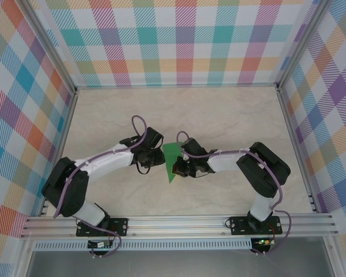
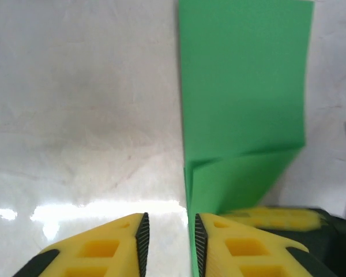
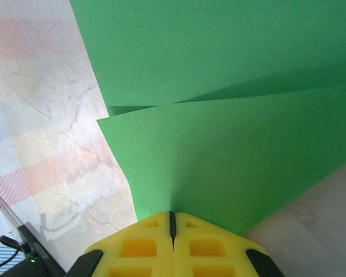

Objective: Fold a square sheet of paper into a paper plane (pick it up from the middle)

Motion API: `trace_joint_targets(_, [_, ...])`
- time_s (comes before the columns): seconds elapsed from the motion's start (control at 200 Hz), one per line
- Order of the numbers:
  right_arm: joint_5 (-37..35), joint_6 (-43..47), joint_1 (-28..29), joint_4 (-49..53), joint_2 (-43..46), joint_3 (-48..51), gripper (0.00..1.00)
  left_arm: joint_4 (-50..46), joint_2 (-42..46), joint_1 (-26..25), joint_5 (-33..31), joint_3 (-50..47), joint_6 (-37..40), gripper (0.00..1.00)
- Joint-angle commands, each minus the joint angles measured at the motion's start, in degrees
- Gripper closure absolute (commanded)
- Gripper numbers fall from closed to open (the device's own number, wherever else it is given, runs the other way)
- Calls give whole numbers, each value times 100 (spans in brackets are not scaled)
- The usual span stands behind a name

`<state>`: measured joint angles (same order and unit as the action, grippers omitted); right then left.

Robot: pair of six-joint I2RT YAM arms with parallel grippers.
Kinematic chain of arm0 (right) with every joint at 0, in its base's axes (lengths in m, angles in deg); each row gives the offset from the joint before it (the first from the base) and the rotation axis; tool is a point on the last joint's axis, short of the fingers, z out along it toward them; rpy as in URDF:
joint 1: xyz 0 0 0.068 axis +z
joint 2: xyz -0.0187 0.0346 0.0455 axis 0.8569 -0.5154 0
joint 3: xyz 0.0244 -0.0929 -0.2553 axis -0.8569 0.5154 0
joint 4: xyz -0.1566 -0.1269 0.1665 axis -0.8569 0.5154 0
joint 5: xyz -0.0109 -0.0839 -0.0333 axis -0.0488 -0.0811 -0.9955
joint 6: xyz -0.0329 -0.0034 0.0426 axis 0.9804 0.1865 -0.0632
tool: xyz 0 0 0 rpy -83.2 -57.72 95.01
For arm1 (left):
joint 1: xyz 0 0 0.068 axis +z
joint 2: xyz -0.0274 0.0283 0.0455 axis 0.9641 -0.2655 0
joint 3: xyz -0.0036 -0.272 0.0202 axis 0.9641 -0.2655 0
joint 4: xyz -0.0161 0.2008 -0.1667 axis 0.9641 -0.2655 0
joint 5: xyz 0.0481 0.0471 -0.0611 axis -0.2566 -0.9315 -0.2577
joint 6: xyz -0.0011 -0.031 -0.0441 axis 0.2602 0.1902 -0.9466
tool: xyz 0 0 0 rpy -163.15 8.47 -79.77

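The paper [image 1: 172,153] sits at the middle of the table [image 1: 230,115], between the two grippers and partly folded: the left wrist view shows a long flat panel with a diagonal crease near its close end, and the right wrist view shows two layers fanning apart. The right gripper [image 3: 172,228] is pressed together on the paper, with the green layers running straight out from between its yellow fingers. The left gripper [image 2: 168,245] stands slightly spread, with bare table showing through the gap. The paper's thin edge runs just beside the inner pad of one finger, and I cannot tell whether it touches. This sheet looks very light, thin and limp. It probably holds a crease well but buckles or curls where it is unsupported, and it could tear or wrinkle if the two grippers pull against each other. Smooth paper on a glossy table is likely to slide rather than stay put, so one grip should anchor it while the other works. The safest hold is probably a shallow pinch across a folded edge or crease, where doubled layers give some stiffness. A single loose corner would likely just bend away.
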<state>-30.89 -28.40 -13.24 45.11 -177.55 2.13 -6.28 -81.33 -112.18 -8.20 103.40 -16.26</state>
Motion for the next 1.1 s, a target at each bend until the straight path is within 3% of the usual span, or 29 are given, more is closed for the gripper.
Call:
trace_joint_targets(0.0, [-100, -355, -3, -98, -333, -144, 100, 586, 294, 49, 707, -594, -443, 79])
trace_joint_targets(0.13, [118, -420, 1, -195, -448, -309, 100, 1556, 281, 50, 1551, -1103, -742, 93])
trace_joint_targets(0.22, [184, -411, -3, -217, -495, -373, 100, 1885, 137, 49, 1796, -1259, -817, 100])
trace_joint_targets(0.535, [262, -420, -3, -285, -523, -353, 100, 2101, -440, 41, 1870, -1248, -804, 100])
trace_joint_targets(0.7, [270, -217, -14, -217, -533, -417, 100, 1714, -604, 42, 1639, -1248, -727, 100])
trace_joint_targets(0.9, [215, 639, -81, 192, -602, -660, 100, 1085, -769, 41, 1390, -1266, -621, 100])
trace_joint_targets(1.095, [237, 1267, -412, 253, -646, -699, 99, 363, -806, 42, 1168, -1213, -437, 100])
